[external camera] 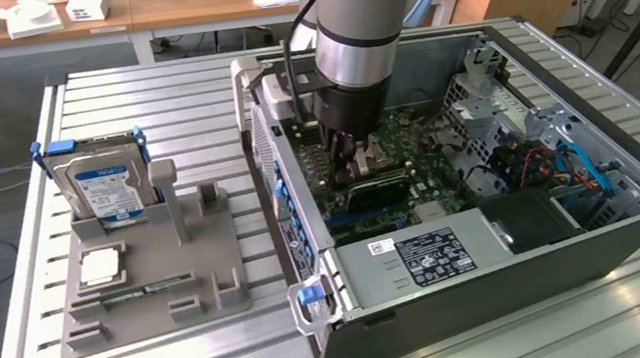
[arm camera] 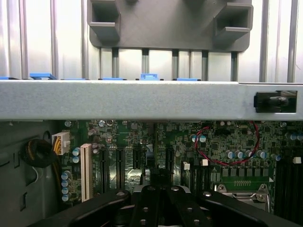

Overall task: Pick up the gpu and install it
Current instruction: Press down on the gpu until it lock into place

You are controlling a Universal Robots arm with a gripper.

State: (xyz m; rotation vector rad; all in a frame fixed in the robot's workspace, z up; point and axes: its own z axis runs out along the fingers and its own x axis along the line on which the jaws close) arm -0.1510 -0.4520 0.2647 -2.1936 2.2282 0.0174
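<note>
Hand (external camera: 354,158) over motherboard (arm camera: 189,146), black gpu (external camera: 378,192) below

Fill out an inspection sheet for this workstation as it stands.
Surface: slatted metal table, carrying a grey fixture and an open computer case.
Job's things: gpu, a dark card low inside the case over the motherboard, directly under the gripper; seating cannot be told.
Clutter: hard drive upright in the fixture; processor chip and memory stick lying on it.
Gripper: gripper down inside the case; grasp cannot be told.
Cables: blue cables in the case; red wire looped over the motherboard.
Surroundings: wooden desks behind, white boxes on them.
</note>
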